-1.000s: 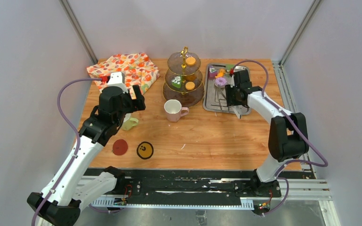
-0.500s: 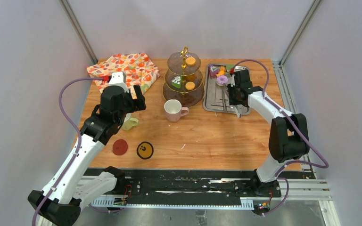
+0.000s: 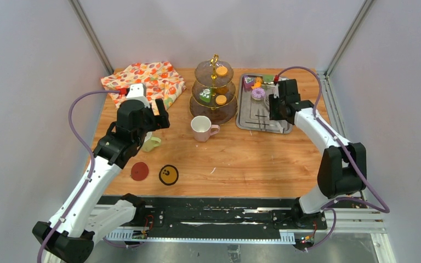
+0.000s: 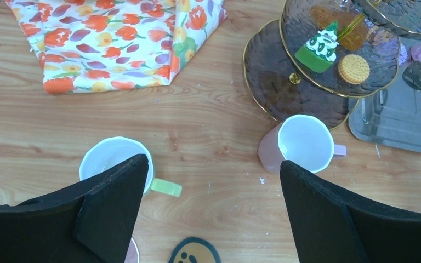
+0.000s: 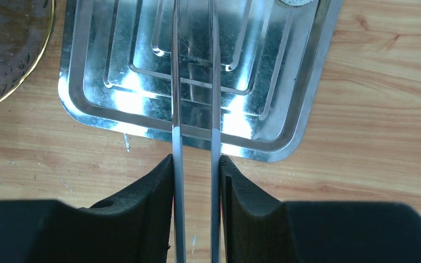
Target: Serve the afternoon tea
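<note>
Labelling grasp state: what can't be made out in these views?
Tips of the silver metal tongs: cut off by the top edge, right wrist view; overhead, too small to tell whether they touch the purple doughnut.
Part of the yellow-green mug: behind a finger of the left gripper, left wrist view; overhead, under the left arm.
The small pastries on the steel tray: too small overhead to identify.

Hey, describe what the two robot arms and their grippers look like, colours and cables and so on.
The left arm and right arm have white tubular links joined by chunky black joints. A purple cable loops along each, with a small red fitting near the wrist. The left gripper and right gripper each have two matte black, wedge-shaped fingers.
</note>
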